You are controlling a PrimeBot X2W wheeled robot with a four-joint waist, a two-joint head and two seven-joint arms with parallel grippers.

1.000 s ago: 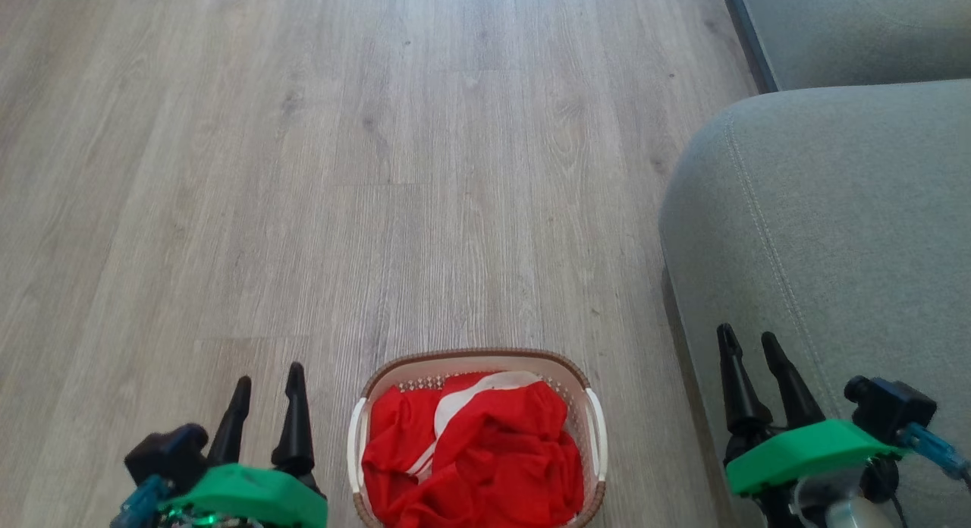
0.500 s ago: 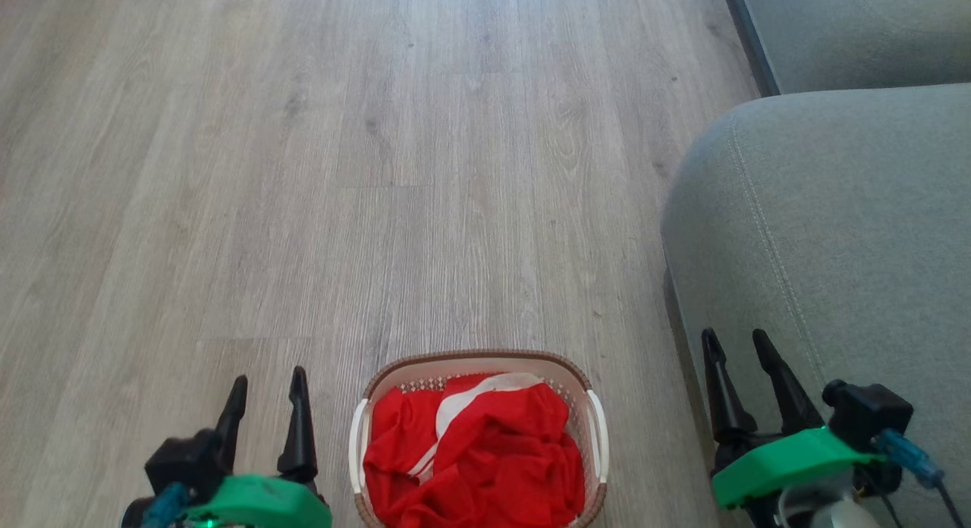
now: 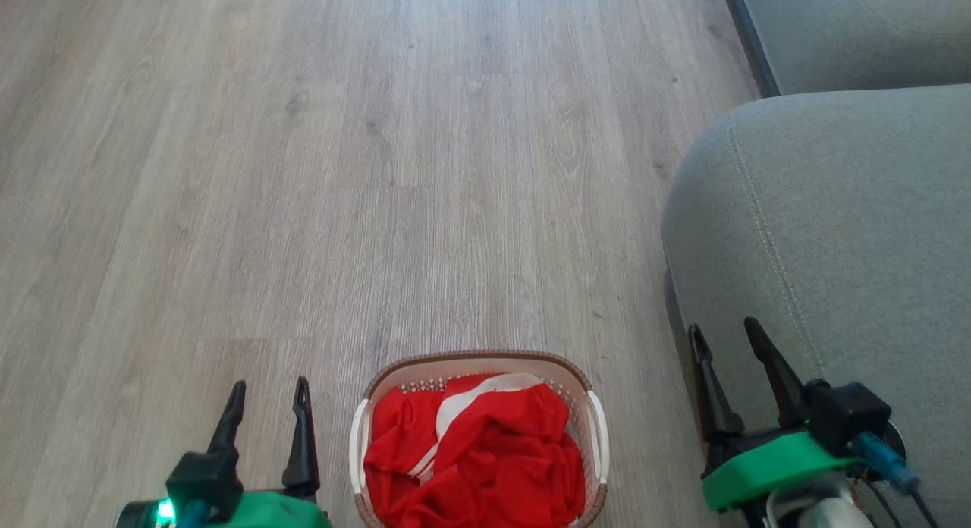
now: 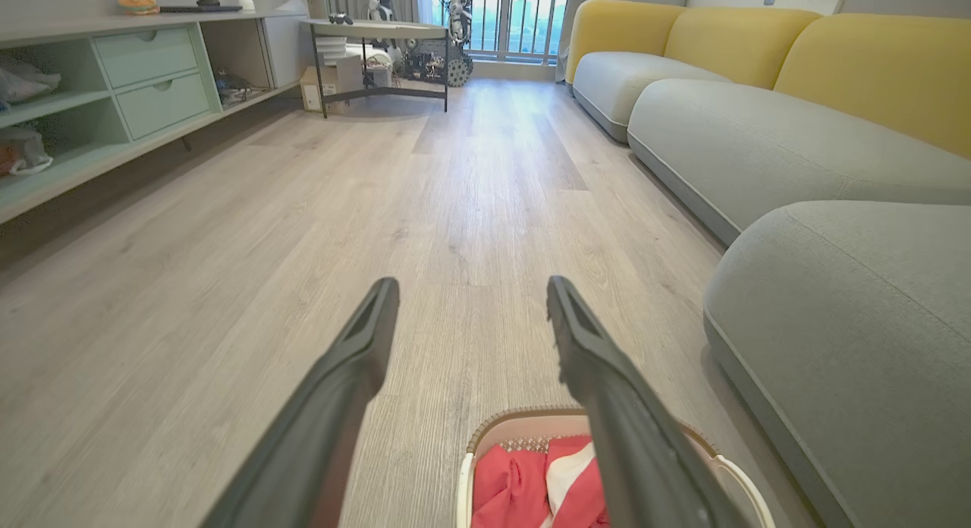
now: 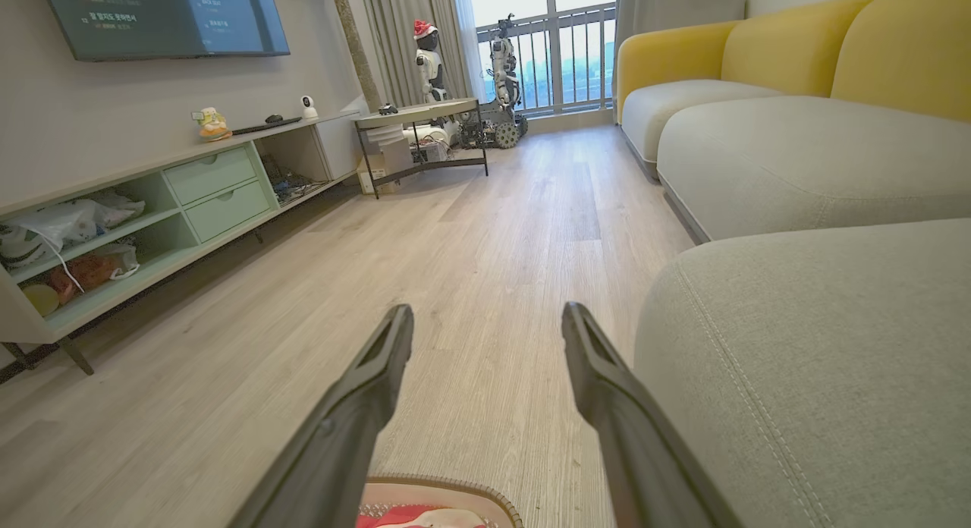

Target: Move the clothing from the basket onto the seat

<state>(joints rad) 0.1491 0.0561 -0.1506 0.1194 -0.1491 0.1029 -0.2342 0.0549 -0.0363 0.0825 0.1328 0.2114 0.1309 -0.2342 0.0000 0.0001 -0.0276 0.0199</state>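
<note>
Head view, nearest stuff first: the basket (image 3: 478, 358) sits on the floor (image 3: 379, 171) right at the bottom edge, between the two pincers. It has cream perforated walls, a brown woven-look rim and a white handle on each side. The clothing (image 3: 485, 460) is all inside it, a crumpled bright red heap reaching about up to the rim. A white band curves across the top and there's a bit of pale trim lower on the left.

The left pincer (image 3: 271, 382) hangs just left of the basket, fingers spread wide and empty. The right pincer (image 3: 722, 325) is over by the near edge of the seat (image 3: 850, 232), also spread wide, gripping nothing.

The seat is a big grey-green cushion with a rounded corner and a stitched seam. Its side stands near the basket's right, with a strip of floor between them. Past that, the wood floor runs wide open ahead and to the left.

The left wrist view shows another cushion (image 4: 758, 141) further on, yellow backrests (image 4: 872, 65) behind, and a shelf unit (image 4: 114, 111) along the far left wall.
</note>
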